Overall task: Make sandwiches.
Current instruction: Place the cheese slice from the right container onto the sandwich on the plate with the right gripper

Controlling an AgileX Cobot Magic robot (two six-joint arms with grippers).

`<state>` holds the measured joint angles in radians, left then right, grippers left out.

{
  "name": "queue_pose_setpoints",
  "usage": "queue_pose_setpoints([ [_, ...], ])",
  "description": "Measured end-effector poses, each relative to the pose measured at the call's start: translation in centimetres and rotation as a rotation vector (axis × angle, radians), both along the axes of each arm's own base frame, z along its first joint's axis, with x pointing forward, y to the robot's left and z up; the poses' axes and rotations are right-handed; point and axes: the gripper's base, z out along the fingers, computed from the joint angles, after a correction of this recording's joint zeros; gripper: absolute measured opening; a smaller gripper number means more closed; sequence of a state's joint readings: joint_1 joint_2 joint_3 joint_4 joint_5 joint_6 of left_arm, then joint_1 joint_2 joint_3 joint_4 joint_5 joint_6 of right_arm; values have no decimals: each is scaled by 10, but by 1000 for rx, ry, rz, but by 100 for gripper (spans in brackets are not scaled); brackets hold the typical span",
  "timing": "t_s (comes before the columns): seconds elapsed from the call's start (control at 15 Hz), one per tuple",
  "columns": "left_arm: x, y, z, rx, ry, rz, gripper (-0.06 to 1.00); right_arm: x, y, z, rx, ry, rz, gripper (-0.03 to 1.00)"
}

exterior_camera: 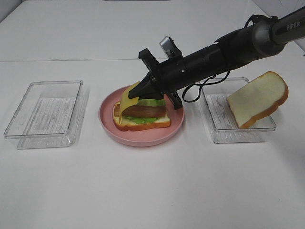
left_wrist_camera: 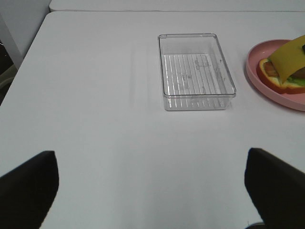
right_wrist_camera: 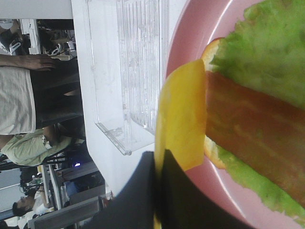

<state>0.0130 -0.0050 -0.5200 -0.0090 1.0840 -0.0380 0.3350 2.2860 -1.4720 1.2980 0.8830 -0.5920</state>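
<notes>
- The right gripper is reaching in from the right over the pink plate, its jaws closed narrowly and pinching the upper edge of the yellow cheese slice.
- The cheese slice is hanging at a slant from that grip. Its lower part is draping over the left end of the open sandwich.
- The sandwich is lying on the pink plate at the middle of the white table. It is showing a bottom bread slice, green lettuce and a reddish-brown meat slice, with more green showing just under the gripper.
- In the right wrist view, the dark fingers are clamping the cheese slice beside the meat slice and the lettuce, all over the pink plate.
- A second bread slice is leaning tilted in the clear tray to the right of the plate, with its far end sticking up past the tray's rim.
- Another clear tray is sitting to the left of the plate, well apart from it.
- The left gripper is hovering over bare table at the near left with its jaws spread wide and gripping nothing. Its camera is looking toward the left clear tray and the edge of the pink plate.
</notes>
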Motion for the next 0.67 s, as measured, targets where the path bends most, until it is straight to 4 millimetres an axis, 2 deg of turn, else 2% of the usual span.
queue_pose_setpoints([
  [0.4,0,0,0,0,0,0,98,1,-9,-12,-169,-42,19,3],
  [0.67,0,0,0,0,0,0,98,2,-10,-13,-186,-56,11,3],
])
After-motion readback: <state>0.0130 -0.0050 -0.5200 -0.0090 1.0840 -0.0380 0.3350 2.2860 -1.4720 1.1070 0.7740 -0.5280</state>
